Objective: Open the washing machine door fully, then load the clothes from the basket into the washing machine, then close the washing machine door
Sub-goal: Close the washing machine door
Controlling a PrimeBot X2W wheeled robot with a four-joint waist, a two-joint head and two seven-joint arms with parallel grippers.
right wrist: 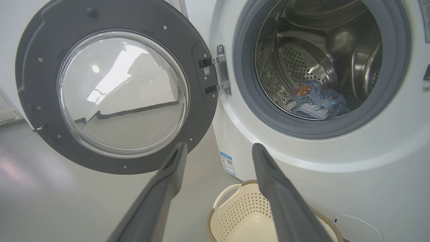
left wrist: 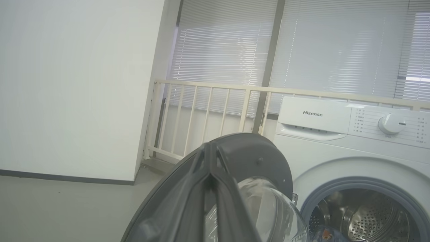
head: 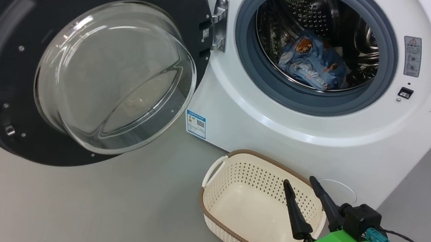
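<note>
Blue clothes (head: 312,65) in drum (head: 311,11) upper right; basket (head: 206,212) empty.
My left claw (left wrist: 209,148) pressed together, likely for door (head: 2,54) push; right claw (head: 299,180) spread.

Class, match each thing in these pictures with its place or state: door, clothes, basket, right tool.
Things:
1 door
2 clothes
3 basket
4 right tool

Places and states:
a empty, on the floor
b fingers apart
c swung open
d inside the drum

Pairs: 1-c, 2-d, 3-a, 4-b
</note>
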